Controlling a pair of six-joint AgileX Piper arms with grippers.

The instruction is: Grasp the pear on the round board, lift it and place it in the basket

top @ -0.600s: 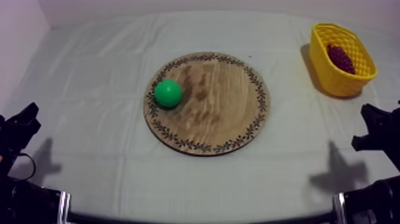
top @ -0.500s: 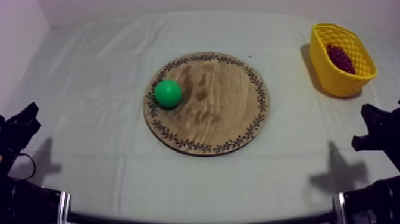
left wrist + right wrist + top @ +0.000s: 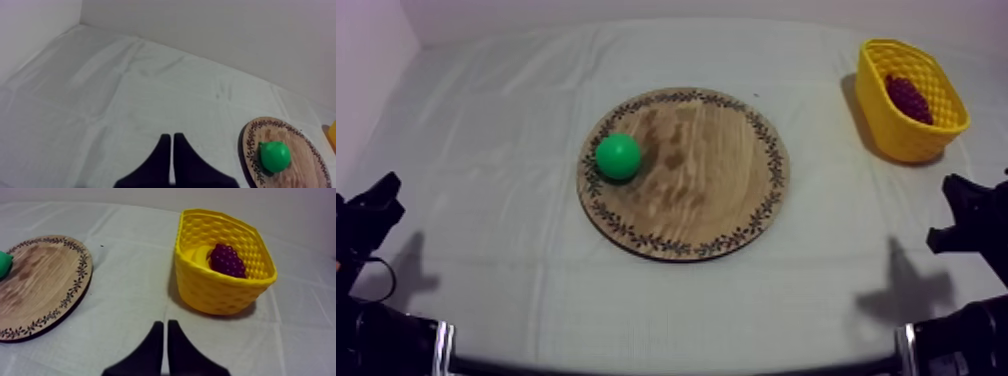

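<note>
A green pear [image 3: 618, 156] lies on the left part of the round wooden board [image 3: 726, 190] in the middle of the table; the left wrist view shows the pear [image 3: 274, 156] on the board [image 3: 300, 170] too. The yellow basket [image 3: 896, 130] stands at the far right and holds a bunch of grapes [image 3: 909, 98]. In the right wrist view the basket [image 3: 215, 288] holds the grapes [image 3: 226, 260] and a banana [image 3: 200, 255]. My left gripper [image 3: 171, 142] is shut, over bare cloth. My right gripper [image 3: 164, 328] is shut, short of the basket.
Both arms rest low at the table's near corners: the left arm [image 3: 366, 215] and the right arm [image 3: 971, 215]. A wall runs behind the table and along its left side. Bare cloth surrounds the board.
</note>
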